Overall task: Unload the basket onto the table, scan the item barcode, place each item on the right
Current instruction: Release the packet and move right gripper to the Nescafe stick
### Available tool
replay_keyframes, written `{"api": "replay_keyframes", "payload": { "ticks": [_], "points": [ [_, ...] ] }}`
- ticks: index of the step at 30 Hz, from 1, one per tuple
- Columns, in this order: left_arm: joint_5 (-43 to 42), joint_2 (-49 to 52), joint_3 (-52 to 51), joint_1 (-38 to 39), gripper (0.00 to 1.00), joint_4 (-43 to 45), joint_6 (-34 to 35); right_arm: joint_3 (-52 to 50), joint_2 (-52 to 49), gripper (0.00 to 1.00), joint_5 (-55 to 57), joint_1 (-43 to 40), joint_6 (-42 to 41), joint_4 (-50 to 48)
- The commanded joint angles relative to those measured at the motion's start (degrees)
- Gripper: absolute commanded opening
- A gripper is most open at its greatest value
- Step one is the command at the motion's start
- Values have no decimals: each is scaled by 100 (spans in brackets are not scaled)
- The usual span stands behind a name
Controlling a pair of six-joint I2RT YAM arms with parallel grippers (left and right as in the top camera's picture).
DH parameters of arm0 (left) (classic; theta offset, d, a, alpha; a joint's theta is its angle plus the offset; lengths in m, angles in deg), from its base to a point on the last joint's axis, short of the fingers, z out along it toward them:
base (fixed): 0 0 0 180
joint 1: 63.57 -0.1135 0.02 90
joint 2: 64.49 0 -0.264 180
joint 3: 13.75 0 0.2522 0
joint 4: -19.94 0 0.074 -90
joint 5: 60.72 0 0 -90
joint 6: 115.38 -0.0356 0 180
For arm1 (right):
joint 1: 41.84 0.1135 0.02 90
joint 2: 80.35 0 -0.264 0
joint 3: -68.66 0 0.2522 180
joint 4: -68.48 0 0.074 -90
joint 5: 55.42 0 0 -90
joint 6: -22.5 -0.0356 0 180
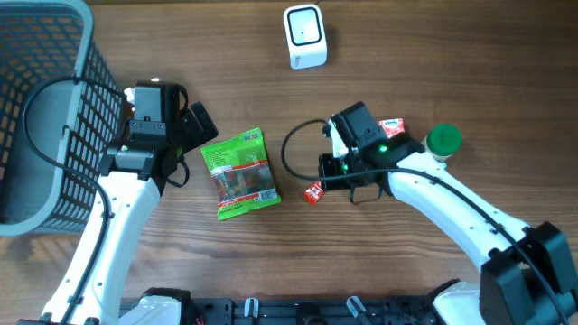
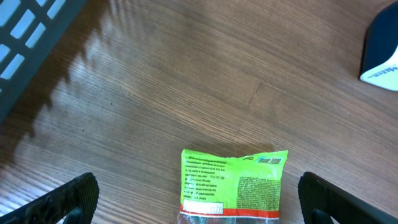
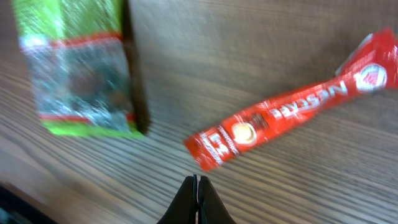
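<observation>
A green snack bag (image 1: 240, 173) lies flat mid-table, its printed back up. In the left wrist view the bag (image 2: 233, 180) lies between the wide-apart fingers of my left gripper (image 2: 198, 208), which is open and holds nothing. A red Nescafe stick (image 3: 280, 121) lies on the wood just ahead of my right gripper (image 3: 196, 186), which is shut and empty, its tips a little short of the stick's near end. From overhead the right arm covers the stick's middle, and only its ends (image 1: 313, 192) show. The white scanner (image 1: 304, 36) stands at the table's far edge.
A grey mesh basket (image 1: 41, 117) fills the left side, close behind my left arm. A green-capped bottle (image 1: 443, 140) stands to the right of the right wrist. The scanner's edge (image 2: 380, 56) shows at the right of the left wrist view.
</observation>
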Motion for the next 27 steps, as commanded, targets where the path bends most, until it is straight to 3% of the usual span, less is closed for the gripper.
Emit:
{"api": "replay_keyframes", "payload": {
  "ticks": [1, 11, 16, 20, 27],
  "points": [
    [55, 4, 44, -37, 100, 9, -9, -474, -243, 4, 245, 20, 505, -17],
    [55, 4, 44, -37, 100, 9, -9, -815, -1196, 4, 208, 76, 509, -632],
    [55, 4, 44, -37, 100, 9, -9, -815, -1495, 4, -20, 205, 540, -1709],
    [55, 4, 44, -37, 100, 9, -9, -815, -1504, 13, 555, 195, 664, -2684],
    [55, 4, 44, -37, 100, 9, -9, -802, -1495, 17, 1403, -37, 662, -4227]
  ]
}}
